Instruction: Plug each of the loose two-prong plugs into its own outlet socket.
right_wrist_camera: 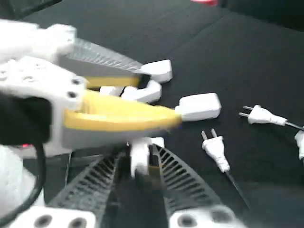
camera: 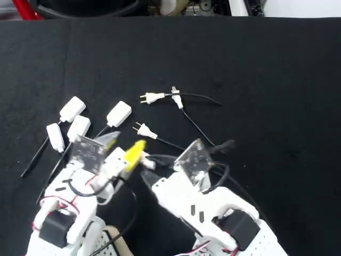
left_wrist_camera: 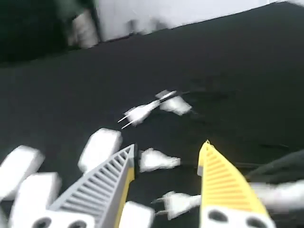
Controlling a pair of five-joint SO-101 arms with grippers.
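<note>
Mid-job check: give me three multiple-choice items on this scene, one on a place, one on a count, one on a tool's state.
1. Where do the sockets lie? A beside the left arm; B at the far edge; C stacked in the middle.
2. How many sockets are there? A two; B four; C six.
3. The right tool is: A open and empty; B shut on a socket; C shut on a plug.
Key: A, they cluster by the left arm in the high view; B, four white blocks lie there; C, a white plug sits pinched in it.
</note>
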